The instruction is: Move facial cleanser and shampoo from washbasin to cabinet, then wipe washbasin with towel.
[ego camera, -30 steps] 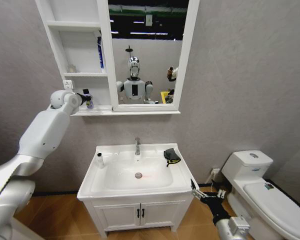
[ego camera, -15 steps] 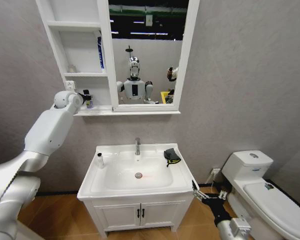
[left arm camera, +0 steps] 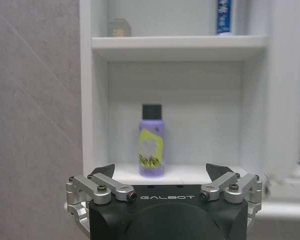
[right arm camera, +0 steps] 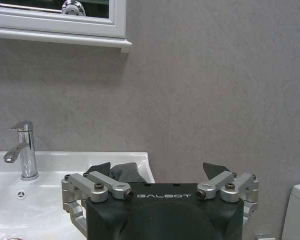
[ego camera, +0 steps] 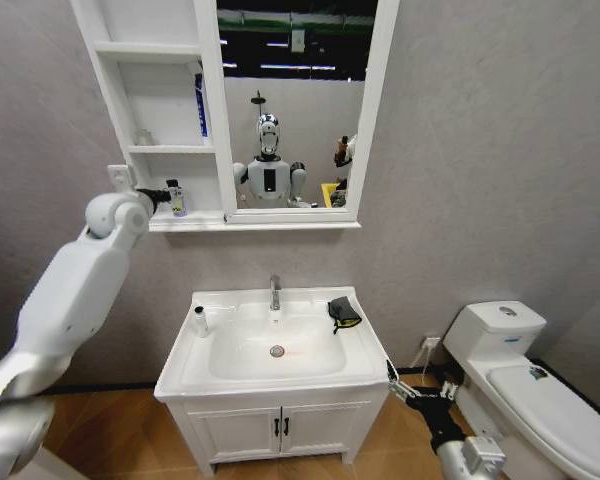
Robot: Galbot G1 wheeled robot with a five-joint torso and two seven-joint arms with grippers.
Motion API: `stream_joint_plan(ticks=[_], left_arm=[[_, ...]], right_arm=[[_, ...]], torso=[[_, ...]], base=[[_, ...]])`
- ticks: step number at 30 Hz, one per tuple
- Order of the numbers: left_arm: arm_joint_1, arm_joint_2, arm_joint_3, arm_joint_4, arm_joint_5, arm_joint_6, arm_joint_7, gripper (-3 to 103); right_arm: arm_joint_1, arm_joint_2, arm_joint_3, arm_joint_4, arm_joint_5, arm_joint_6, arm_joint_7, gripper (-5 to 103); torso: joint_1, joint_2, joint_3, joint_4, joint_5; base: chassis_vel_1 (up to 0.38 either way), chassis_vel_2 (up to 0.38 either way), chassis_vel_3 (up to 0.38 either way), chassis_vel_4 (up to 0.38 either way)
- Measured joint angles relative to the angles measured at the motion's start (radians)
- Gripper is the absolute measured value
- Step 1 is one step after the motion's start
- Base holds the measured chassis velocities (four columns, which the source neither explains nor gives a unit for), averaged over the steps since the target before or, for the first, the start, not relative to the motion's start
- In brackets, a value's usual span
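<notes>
Left hand (left arm camera: 160, 181), fingers spread wide and empty, faces the upright purple bottle (left arm camera: 151, 141) on the cabinet (ego camera: 208, 130)'s lowest shelf; I judge the small white bottle (ego camera: 200, 320), down on the washbasin (ego camera: 360, 355)'s left rim, is nearer this arm than the right.

Glossy ceramic washbasin (ego camera: 242, 372), chrome tap (ego camera: 275, 291), matt cloth towel (ego camera: 344, 312)

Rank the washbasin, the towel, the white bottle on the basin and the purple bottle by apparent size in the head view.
1. Washbasin, by far the largest.
2. Towel.
3. White bottle and purple bottle look about alike; the purple one stands farther off in the cabinet, so their ranking is unsure.
</notes>
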Motion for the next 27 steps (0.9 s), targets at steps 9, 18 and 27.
stream_joint_plan(ticks=[9,18,27], left_arm=[[0.602,-0.173,-0.167,-0.173,0.418,-0.262,0.136,100],[0.822,-0.375,-0.188,0.002,0.671,-0.436,0.250,100],[0.659,-0.500,-0.158,0.270,0.703,-0.500,0.196,100]], right_arm=[[-0.006,-0.003,0.009,-0.004,0.001,0.006,-0.004,100],[0.000,-0.006,0.004,-0.014,-0.001,0.012,-0.008,100],[0.013,-0.007,0.007,-0.021,0.000,0.011,-0.010,100]], torso=[[0.000,0.000,0.000,-0.0009,0.0014],[0.000,0.000,0.000,-0.0006,0.0013],[0.000,0.000,0.000,-0.0007,0.0014]], base=[[0.000,0.000,0.000,0.000],[0.000,0.000,0.000,0.000],[0.000,0.000,0.000,0.000]])
